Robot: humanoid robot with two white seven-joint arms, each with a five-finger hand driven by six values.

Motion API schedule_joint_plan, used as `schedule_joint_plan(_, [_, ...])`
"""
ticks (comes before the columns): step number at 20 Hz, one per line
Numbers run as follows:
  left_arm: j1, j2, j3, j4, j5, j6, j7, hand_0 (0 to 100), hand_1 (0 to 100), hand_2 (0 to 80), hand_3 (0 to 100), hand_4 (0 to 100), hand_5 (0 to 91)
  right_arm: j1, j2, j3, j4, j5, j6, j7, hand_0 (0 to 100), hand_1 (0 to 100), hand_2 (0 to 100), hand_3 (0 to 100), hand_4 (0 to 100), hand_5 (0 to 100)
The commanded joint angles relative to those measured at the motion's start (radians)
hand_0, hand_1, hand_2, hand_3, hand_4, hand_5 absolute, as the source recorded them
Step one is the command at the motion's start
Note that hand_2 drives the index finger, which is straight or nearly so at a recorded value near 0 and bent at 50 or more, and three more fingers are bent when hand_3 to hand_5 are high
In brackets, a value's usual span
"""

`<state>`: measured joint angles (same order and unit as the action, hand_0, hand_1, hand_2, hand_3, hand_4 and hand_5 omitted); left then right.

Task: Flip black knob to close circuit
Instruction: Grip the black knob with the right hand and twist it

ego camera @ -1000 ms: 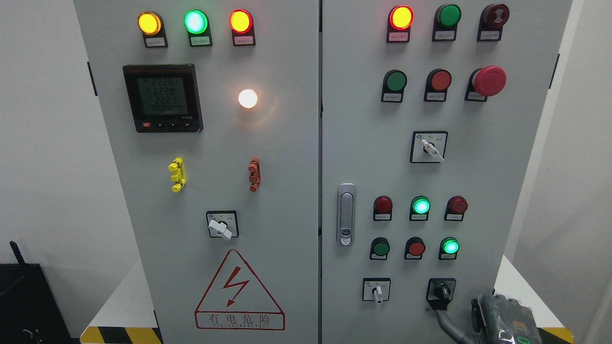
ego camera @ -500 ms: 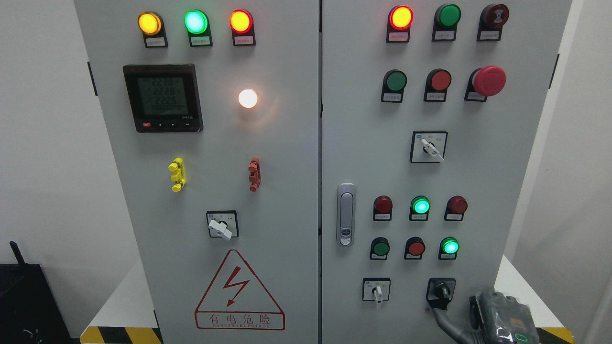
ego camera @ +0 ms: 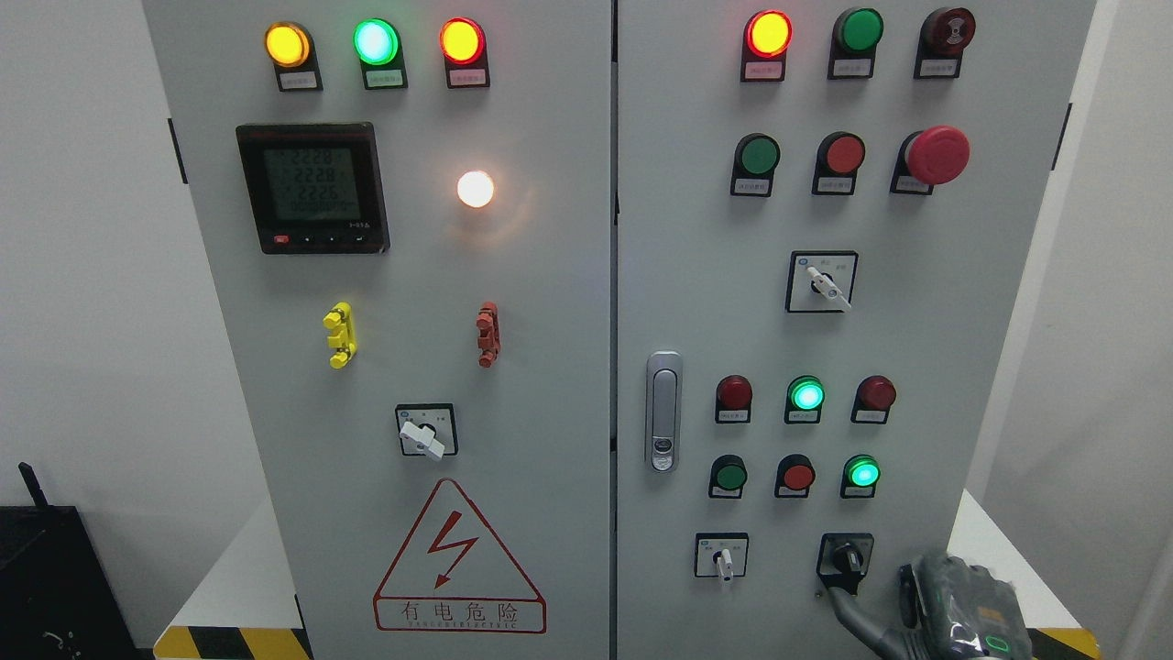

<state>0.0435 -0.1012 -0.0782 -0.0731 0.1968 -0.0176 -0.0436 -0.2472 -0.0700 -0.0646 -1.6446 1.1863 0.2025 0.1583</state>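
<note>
Right robot hand (ego camera: 953, 610) has stayed low, fingertip seemingly just under black knob (ego camera: 847, 558).

Plain white walls (ego camera: 82, 275) flank both sides, evenly lit. A white platform (ego camera: 229, 577) with yellow-black hazard striping (ego camera: 229, 642) sits below, and a black box (ego camera: 55, 587) occupies the lower-left corner.

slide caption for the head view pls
Right hand at the lower right reaches a finger up under the black knob on the grey cabinet.
</note>
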Motion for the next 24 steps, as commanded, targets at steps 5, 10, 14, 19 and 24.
schedule_joint_plan(5, [0.0,0.0,0.0,0.001,-0.002,-0.001,0.001,12,56,0.0,0,0,0.0,-0.004,-0.001,-0.007,0.005,-0.004,0.003,0.001,0,10,93,100,86,89])
schedule_joint_plan(10, [0.001,0.0,0.0,0.001,0.001,-0.001,0.001,12,56,0.0,0,0,0.0,-0.003,-0.001,-0.015,0.003,-0.007,0.003,0.003,0,11,93,100,86,89])
schedule_joint_plan(14, [0.0,0.0,0.0,-0.001,-0.002,-0.001,0.001,12,56,0.0,0,0,0.0,-0.003,-0.001,-0.032,0.0,-0.01,0.003,0.003,0,13,93,100,86,89])
schedule_joint_plan(19, [0.0,0.0,0.0,0.001,0.001,-0.001,0.001,12,56,0.0,0,0,0.0,-0.003,-0.001,-0.04,-0.003,-0.014,0.005,0.003,0,14,93,100,86,89])
schedule_joint_plan(24, [0.001,0.0,0.0,0.001,0.001,-0.001,0.001,12,56,0.0,0,0,0.0,-0.003,0.001,-0.044,-0.006,-0.014,0.006,0.003,0,14,93,100,87,89])
